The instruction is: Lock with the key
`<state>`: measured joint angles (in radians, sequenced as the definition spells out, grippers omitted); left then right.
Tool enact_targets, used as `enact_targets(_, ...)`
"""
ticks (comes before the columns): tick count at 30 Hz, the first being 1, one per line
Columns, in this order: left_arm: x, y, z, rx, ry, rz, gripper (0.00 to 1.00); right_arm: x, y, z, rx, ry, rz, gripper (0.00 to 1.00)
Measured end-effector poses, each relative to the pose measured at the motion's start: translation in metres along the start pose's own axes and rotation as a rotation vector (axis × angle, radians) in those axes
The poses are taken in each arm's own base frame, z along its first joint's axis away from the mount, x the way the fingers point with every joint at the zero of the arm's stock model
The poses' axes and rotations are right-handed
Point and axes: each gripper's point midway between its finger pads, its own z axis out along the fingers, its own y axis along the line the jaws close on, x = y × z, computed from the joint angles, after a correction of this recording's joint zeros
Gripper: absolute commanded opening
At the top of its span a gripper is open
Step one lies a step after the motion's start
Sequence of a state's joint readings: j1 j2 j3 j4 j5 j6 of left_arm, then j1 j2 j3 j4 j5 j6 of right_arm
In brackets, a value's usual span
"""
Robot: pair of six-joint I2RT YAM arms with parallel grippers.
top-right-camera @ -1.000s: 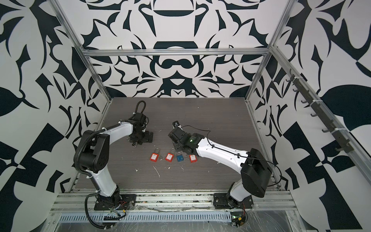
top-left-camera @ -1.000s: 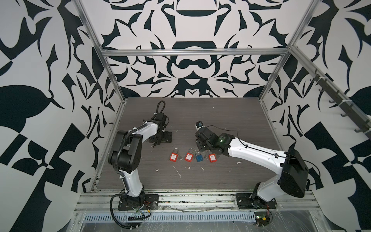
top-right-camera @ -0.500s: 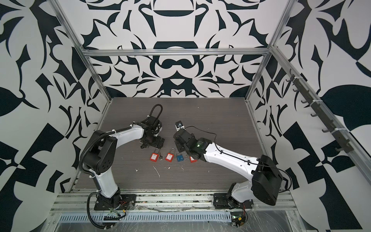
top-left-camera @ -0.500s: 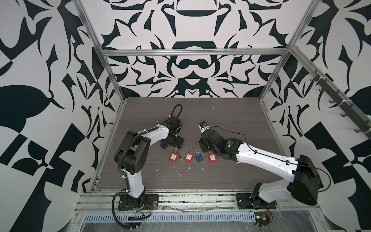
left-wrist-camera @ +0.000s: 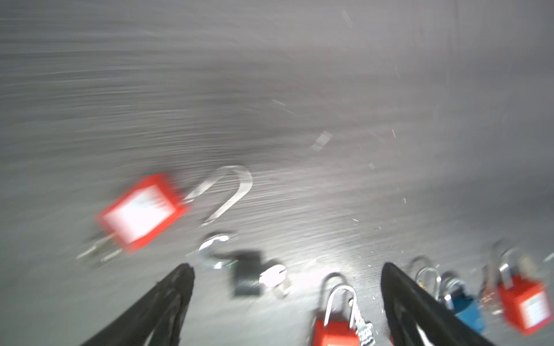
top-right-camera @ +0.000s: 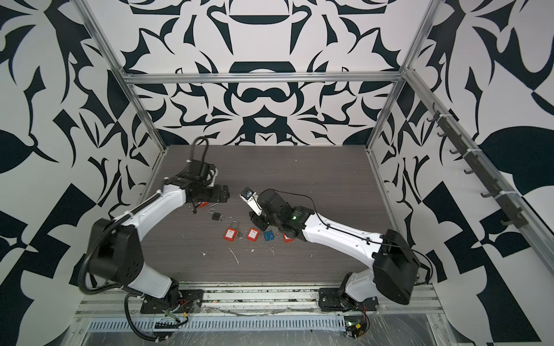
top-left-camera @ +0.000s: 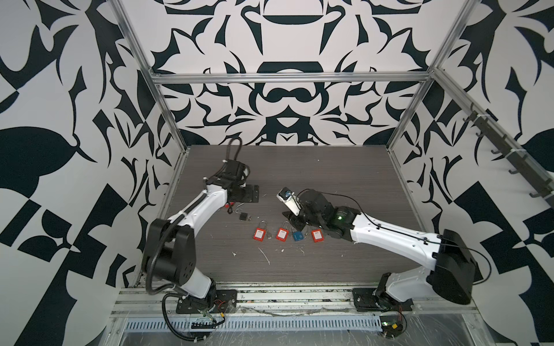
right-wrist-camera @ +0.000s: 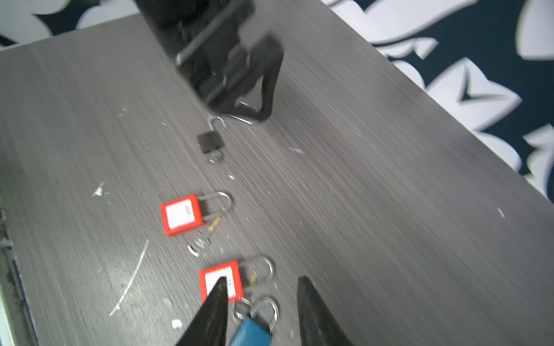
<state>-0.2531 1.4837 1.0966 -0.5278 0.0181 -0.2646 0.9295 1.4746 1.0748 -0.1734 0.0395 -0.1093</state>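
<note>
A small black padlock (top-left-camera: 244, 216) (top-right-camera: 216, 216) lies with its shackle swung open and a key (left-wrist-camera: 272, 277) (right-wrist-camera: 215, 157) at its base. My left gripper (top-left-camera: 248, 194) (left-wrist-camera: 287, 266) hovers just beyond it, open and empty. A red padlock (left-wrist-camera: 141, 212) with an open shackle lies beside that gripper. My right gripper (top-left-camera: 292, 221) (right-wrist-camera: 262, 280) is open over a blue padlock (right-wrist-camera: 251, 329) (top-left-camera: 298, 236), which rests on the table well below its fingers. The left wrist view is blurred by motion.
Three red padlocks (top-left-camera: 259, 234) (top-left-camera: 282, 234) (top-left-camera: 317, 235) lie in a row with the blue one near the table's middle. Loose keys (right-wrist-camera: 204, 242) lie beside the leftmost. White scraps (top-left-camera: 265, 254) dot the dark wood-grain table (top-left-camera: 344, 179). Patterned walls enclose three sides.
My left gripper swung toward the middle, then drew back and up, still open. My right gripper shifted slightly over the blue padlock.
</note>
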Motion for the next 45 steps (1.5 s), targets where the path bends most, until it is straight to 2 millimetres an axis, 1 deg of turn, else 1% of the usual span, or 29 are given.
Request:
enact_targets(2, -0.002, 0.028, -0.020, 0.003, -0.047, -0.115, 0.99, -0.014, 0.008, 0.020, -0.052, 0.012, -0.041, 0.38)
enact_targets(4, 0.002, 0.053, -0.032, 0.006, -0.072, -0.216, 0.99, -0.024, 0.016, 0.040, -0.102, 0.023, -0.070, 0.37)
enact_targets(5, 0.006, 0.064, -0.036, 0.007, -0.080, -0.265, 0.99, -0.027, 0.021, 0.052, -0.132, 0.036, -0.081, 0.37)
enact_targets(8, 0.018, 0.087, -0.041, 0.026, -0.082, -0.381, 0.99, -0.032, 0.032, 0.085, -0.199, 0.078, -0.100, 0.37)
enact_targets(10, 0.026, 0.096, -0.043, 0.040, -0.079, -0.440, 0.99, -0.035, 0.037, 0.110, -0.232, 0.110, -0.104, 0.38)
enact_targets(14, 0.036, 0.106, -0.042, 0.053, -0.068, -0.511, 0.99, -0.036, 0.045, 0.156, -0.279, 0.167, -0.106, 0.47)
enact_targets(15, 0.037, 0.107, -0.041, 0.057, -0.065, -0.519, 0.99, -0.035, 0.046, 0.165, -0.287, 0.174, -0.104, 0.47)
enact_targets(17, 0.038, 0.105, -0.041, 0.070, -0.062, -0.526, 0.99, -0.028, 0.049, 0.182, -0.298, 0.203, -0.099, 0.47)
enact_targets(20, 0.038, 0.104, -0.041, 0.077, -0.062, -0.528, 0.99, -0.013, 0.052, 0.199, -0.310, 0.247, -0.094, 0.47)
enact_targets(23, 0.038, 0.104, -0.041, 0.080, -0.061, -0.528, 0.99, 0.000, 0.054, 0.210, -0.320, 0.288, -0.093, 0.48)
enact_targets(28, 0.039, 0.104, -0.040, 0.081, -0.061, -0.527, 0.99, 0.012, 0.060, 0.217, -0.348, 0.312, -0.090, 0.49)
enact_targets(32, 0.040, 0.104, -0.039, 0.080, -0.058, -0.529, 0.99, 0.005, 0.062, 0.218, -0.360, 0.298, -0.088, 0.50)
enact_targets(34, 0.040, 0.104, -0.039, 0.080, -0.058, -0.528, 0.99, 0.002, 0.063, 0.219, -0.365, 0.289, -0.089, 0.53)
enact_targets(37, 0.040, 0.104, -0.039, 0.080, -0.058, -0.528, 0.99, 0.005, 0.067, 0.223, -0.380, 0.292, -0.086, 0.54)
enact_targets(42, 0.040, 0.104, -0.039, 0.079, -0.058, -0.528, 0.99, 0.002, 0.069, 0.227, -0.387, 0.274, -0.100, 0.54)
enact_targets(45, 0.040, 0.104, -0.039, 0.079, -0.058, -0.528, 0.99, 0.001, 0.070, 0.230, -0.384, 0.266, -0.111, 0.50)
